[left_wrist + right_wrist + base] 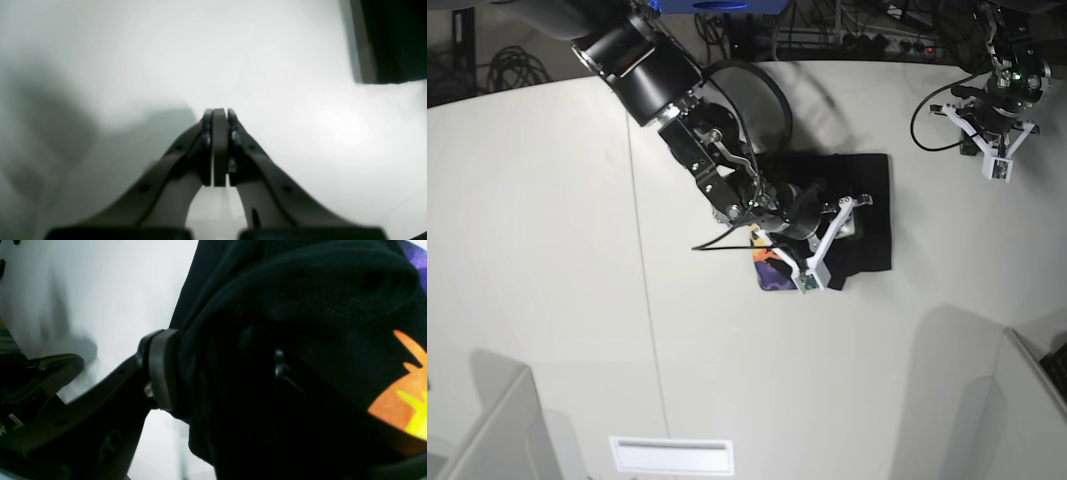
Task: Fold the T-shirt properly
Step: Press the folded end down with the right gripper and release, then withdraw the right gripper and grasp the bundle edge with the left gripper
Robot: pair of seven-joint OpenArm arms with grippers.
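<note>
Your right end effector (832,232), jaws apart, is about to grip a fold on the T-shirt (867,180). Left end effector (220,115) sits pressed together, empty.

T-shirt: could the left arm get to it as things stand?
Probably yes. The left gripper, shut, hangs apart from the T-shirt with bare table between; the right gripper sits over the shirt's nearer part.

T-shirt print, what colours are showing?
Orange, yellow and purple on the black T-shirt, best in the right wrist view.
</note>
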